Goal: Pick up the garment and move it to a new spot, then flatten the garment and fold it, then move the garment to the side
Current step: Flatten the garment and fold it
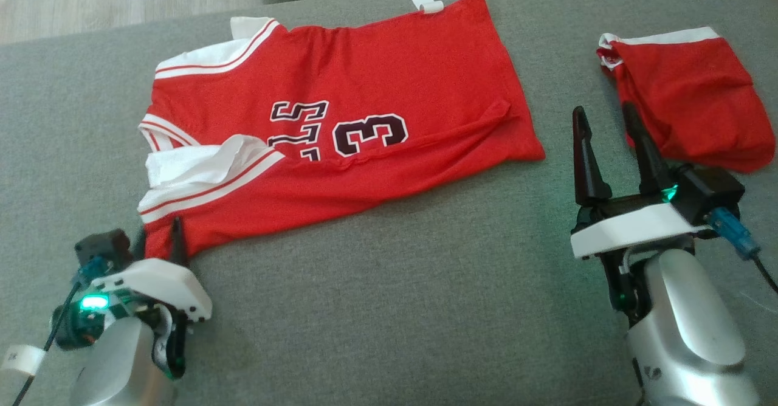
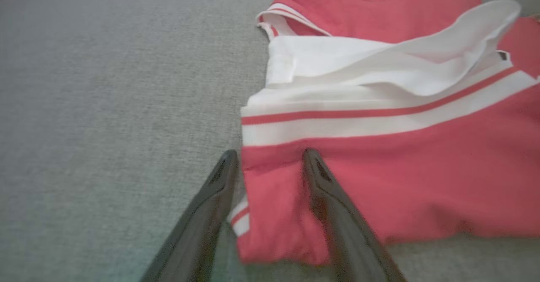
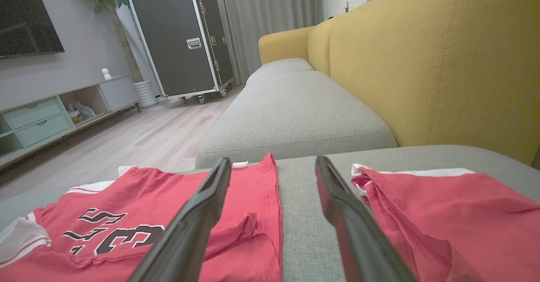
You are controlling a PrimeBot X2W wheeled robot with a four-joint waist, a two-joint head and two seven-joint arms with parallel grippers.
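Left gripper (image 2: 270, 155) sits low at the near shoulder corner of the jersey (image 1: 364, 90). Its fingers are apart, one on the red cloth and one just off the edge on the grey sofa cushion (image 1: 395, 284). The right gripper (image 1: 605, 111) hovers with fingers apart, holding nothing, over bare cushion between the jersey and the red shorts (image 1: 693, 102). The jersey lies spread but not smooth, so this looks like the flattening step. Next, the left gripper probably needs to close on that corner and tug outward. The cloth is thin and limp, with white striped trim and dark numerals. White fabric is flipped out at the armhole, and a long ridge runs toward the hem. The cushion's coarse weave should drag on it.
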